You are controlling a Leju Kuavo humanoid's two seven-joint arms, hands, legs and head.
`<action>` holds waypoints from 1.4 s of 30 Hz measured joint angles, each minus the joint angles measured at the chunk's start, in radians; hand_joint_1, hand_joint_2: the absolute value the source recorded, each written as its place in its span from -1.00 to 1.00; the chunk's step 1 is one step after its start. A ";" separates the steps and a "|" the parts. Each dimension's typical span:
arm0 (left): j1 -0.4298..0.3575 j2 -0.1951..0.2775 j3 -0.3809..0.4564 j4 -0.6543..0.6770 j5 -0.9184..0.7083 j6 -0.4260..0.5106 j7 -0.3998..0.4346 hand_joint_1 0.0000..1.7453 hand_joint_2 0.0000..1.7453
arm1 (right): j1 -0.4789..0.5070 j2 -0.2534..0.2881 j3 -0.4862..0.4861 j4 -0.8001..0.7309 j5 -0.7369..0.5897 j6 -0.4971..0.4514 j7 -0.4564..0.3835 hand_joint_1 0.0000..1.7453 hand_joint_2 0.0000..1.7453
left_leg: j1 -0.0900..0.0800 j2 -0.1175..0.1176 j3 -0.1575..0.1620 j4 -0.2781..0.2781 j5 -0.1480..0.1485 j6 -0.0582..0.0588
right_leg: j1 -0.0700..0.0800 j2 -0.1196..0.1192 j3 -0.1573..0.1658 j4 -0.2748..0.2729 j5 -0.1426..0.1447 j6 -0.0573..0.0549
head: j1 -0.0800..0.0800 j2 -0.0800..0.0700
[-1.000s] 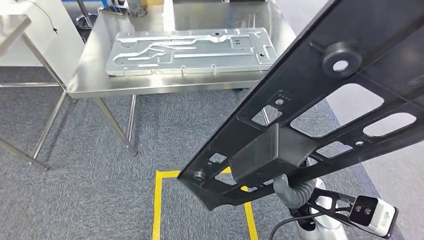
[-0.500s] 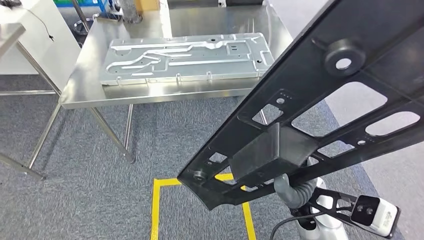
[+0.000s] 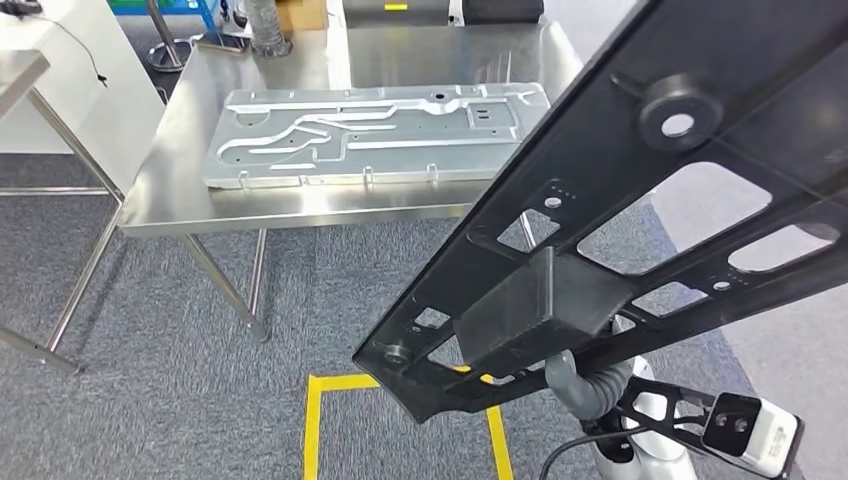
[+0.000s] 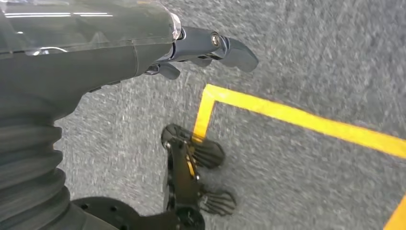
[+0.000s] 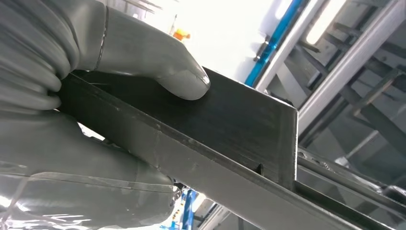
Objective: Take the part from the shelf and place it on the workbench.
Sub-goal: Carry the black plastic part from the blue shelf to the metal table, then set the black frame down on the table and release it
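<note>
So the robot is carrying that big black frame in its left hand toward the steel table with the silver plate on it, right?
Not quite: the right hand holds the black frame, as the right wrist view shows, thumb pressed on it. The left hand hangs over the carpet with nothing in it. The steel table with the silver plate is indeed ahead.

I see part matte black with cut-out holes | surface shiny bare steel | plate on it pale silver, grooved | carpet speckled blue-grey | floor tape yellow | my right hand grey | left hand dark grey
</note>
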 joint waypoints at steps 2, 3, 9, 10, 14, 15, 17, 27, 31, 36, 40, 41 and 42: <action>-0.001 -0.001 0.000 0.000 -0.001 0.000 0.000 -1.00 1.00 | 0.002 0.000 0.000 -0.002 0.003 -0.001 0.000 1.00 1.00 | -0.002 0.000 0.011 0.002 -0.002 -0.014 | 0.001 0.002 0.010 -0.018 -0.001 -0.010 | 0.000 0.000; -0.003 -0.001 0.000 0.000 -0.002 0.000 0.000 -1.00 1.00 | 0.002 0.001 0.000 -0.004 0.003 -0.001 0.000 1.00 1.00 | -0.002 0.001 0.011 0.015 0.002 -0.019 | -0.001 0.003 0.022 -0.024 -0.002 -0.015 | -0.001 0.000; -0.003 -0.002 0.000 0.000 -0.003 -0.003 -0.001 -1.00 1.00 | -0.003 0.008 0.000 -0.008 0.003 -0.004 0.003 1.00 1.00 | 0.003 0.005 -0.180 0.297 -0.086 -0.044 | -0.008 0.003 0.104 -0.037 -0.059 -0.034 | -0.001 0.000; -0.002 -0.002 0.000 0.000 -0.003 -0.003 -0.001 -1.00 1.00 | -0.003 0.008 0.000 -0.008 0.002 -0.004 0.004 1.00 1.00 | 0.004 0.005 -0.200 0.295 -0.104 -0.044 | -0.008 0.004 0.122 -0.037 -0.072 -0.033 | -0.001 0.000; 0.001 -0.001 0.000 0.000 -0.003 -0.003 -0.001 -1.00 1.00 | -0.003 0.010 0.000 -0.008 0.000 -0.005 0.011 1.00 1.00 | 0.004 0.007 -0.194 0.090 0.070 -0.035 | -0.007 0.006 0.191 -0.035 -0.131 -0.022 | -0.001 0.000; 0.002 -0.001 0.000 0.000 -0.003 -0.003 -0.001 -1.00 1.00 | -0.003 0.010 0.000 -0.008 -0.001 -0.005 0.012 1.00 1.00 | 0.002 0.007 -0.190 0.055 0.119 -0.031 | -0.005 0.007 0.201 -0.035 -0.144 -0.017 | -0.001 0.000; 0.002 -0.001 0.000 0.000 -0.002 -0.003 0.000 -1.00 1.00 | -0.005 0.012 0.001 -0.010 -0.001 -0.005 0.015 1.00 1.00 | -0.001 0.007 -0.182 0.036 0.142 -0.018 | -0.003 0.010 0.212 -0.028 -0.153 -0.004 | -0.001 0.000; -0.001 -0.003 0.002 0.000 0.000 0.000 -0.002 -1.00 1.00 | -0.018 0.014 0.003 -0.016 0.020 -0.020 0.021 1.00 1.00 | 0.005 -0.001 -0.057 0.013 0.056 0.005 | -0.014 0.002 -0.023 0.192 -0.206 0.026 | -0.001 0.000; -0.001 -0.008 0.002 0.000 -0.003 0.000 -0.009 -1.00 1.00 | -0.018 0.014 0.009 -0.006 0.051 -0.059 0.012 1.00 1.00 | 0.001 -0.005 -0.008 0.010 0.011 -0.013 | -0.003 0.000 -0.002 0.000 0.003 -0.001 | -0.001 0.000; -0.007 -0.010 0.002 0.000 -0.003 -0.001 -0.013 -1.00 1.00 | -0.036 0.014 0.007 -0.002 0.060 -0.103 0.004 1.00 1.00 | 0.001 0.001 -0.053 0.124 0.018 -0.038 | -0.009 0.003 0.046 -0.025 -0.012 -0.032 | -0.001 0.000; -0.003 -0.012 0.005 0.000 0.000 0.000 -0.012 -1.00 1.00 | -0.066 0.013 -0.012 0.009 0.143 -0.187 0.056 1.00 1.00 | 0.004 0.004 -0.198 0.300 -0.085 -0.049 | -0.008 0.005 0.086 -0.027 -0.045 -0.040 | -0.001 0.000; -0.001 -0.012 0.006 0.000 0.001 0.001 -0.012 -1.00 1.00 | -0.080 0.012 -0.023 0.017 0.177 -0.221 0.075 1.00 1.00 | 0.004 0.004 -0.210 0.285 -0.085 -0.049 | -0.008 0.007 0.098 -0.027 -0.053 -0.039 | -0.001 0.000; -0.001 -0.012 0.008 0.000 0.001 0.001 -0.012 -1.00 1.00 | -0.099 0.010 -0.036 0.028 0.213 -0.258 0.094 1.00 1.00 | 0.004 0.004 -0.207 0.241 -0.057 -0.046 | -0.008 0.008 0.110 -0.027 -0.062 -0.038 | -0.001 0.000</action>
